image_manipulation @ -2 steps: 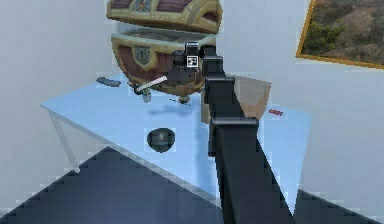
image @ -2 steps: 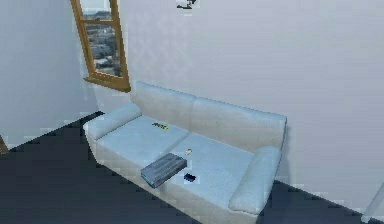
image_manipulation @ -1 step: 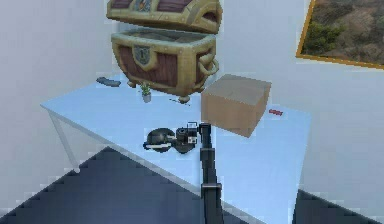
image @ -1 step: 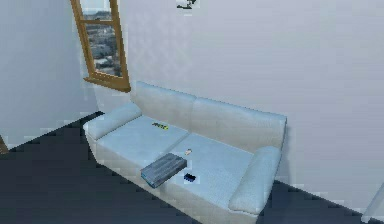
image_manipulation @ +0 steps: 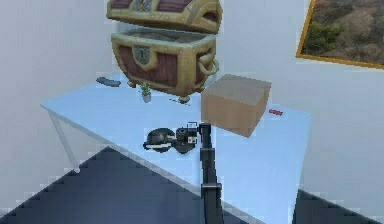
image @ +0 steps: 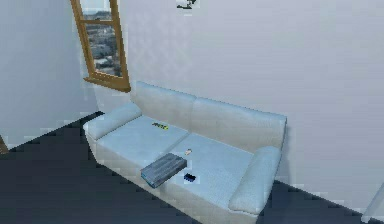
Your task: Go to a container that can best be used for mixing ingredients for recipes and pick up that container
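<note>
Where arm (image_manipulation: 208, 172) crosses white table (image_manipulation: 95, 108), fingers (image_manipulation: 152, 141) near treasure chest (image_manipulation: 165, 50), cardboard box (image_manipulation: 237, 103).

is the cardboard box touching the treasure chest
Cannot tell: in the arm side view the cardboard box meets the treasure chest in outline, but depth hides any gap.

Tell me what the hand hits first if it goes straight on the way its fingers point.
The hand points toward the arm side view's left, over the white table. That line looks free: bare tabletop only. The brown treasure chest and small green plant seem farther out, though depth is unclear.
</note>
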